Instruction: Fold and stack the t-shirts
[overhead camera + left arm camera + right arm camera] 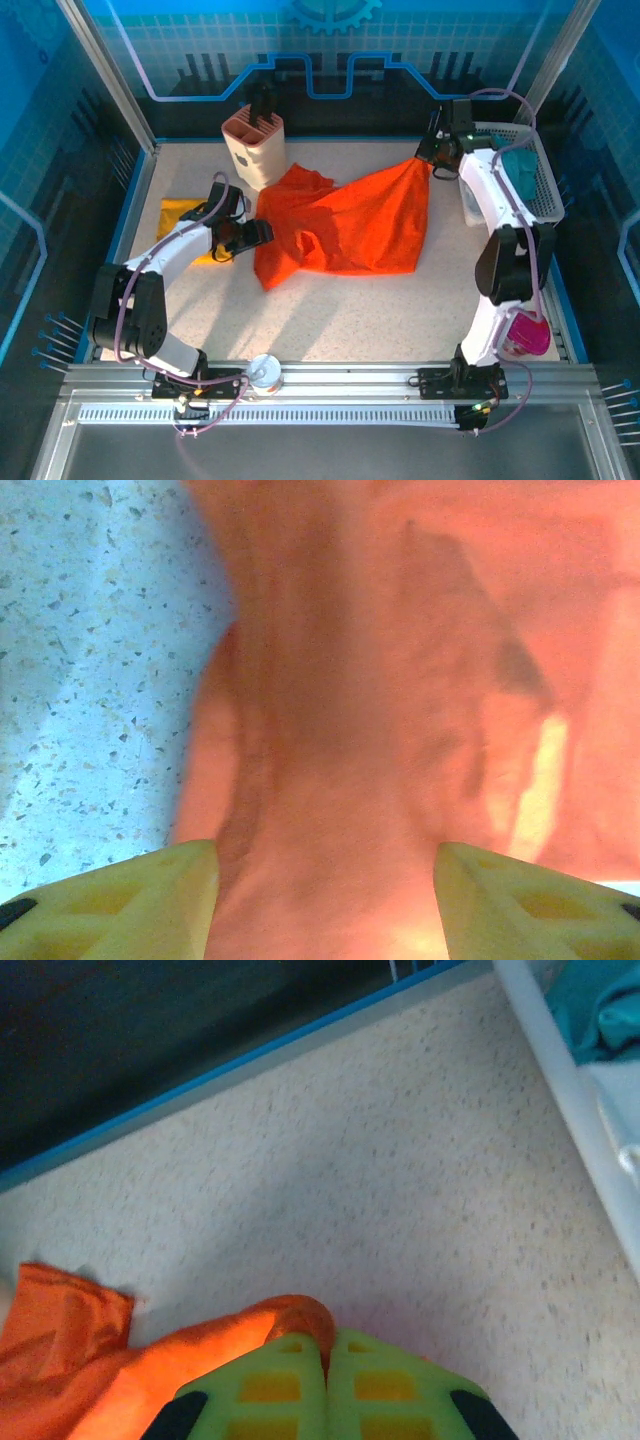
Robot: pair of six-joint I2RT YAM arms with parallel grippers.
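The orange-red t-shirt (pixel 350 225) lies crumpled across the middle of the table, with its far right corner pulled up. My right gripper (pixel 428 160) is shut on that corner; the right wrist view shows a fold of the orange cloth (pixel 150 1370) pinched between the gripper's (pixel 327 1338) closed green fingers. My left gripper (pixel 262 232) sits at the shirt's left edge. In the left wrist view it (pixel 325 855) stands open, yellow fingers (pixel 150 890) far apart over the orange cloth (pixel 400 680). The mustard-yellow t-shirt (pixel 180 212) lies flat at the left, partly under the left arm.
A beige holder (pixel 255 145) stands at the back, just behind the shirt's left part. A white basket (pixel 545 190) with teal cloth (pixel 600 1010) sits at the right edge. A small cup (pixel 265 372) and a pink object (pixel 525 335) are near the front rail.
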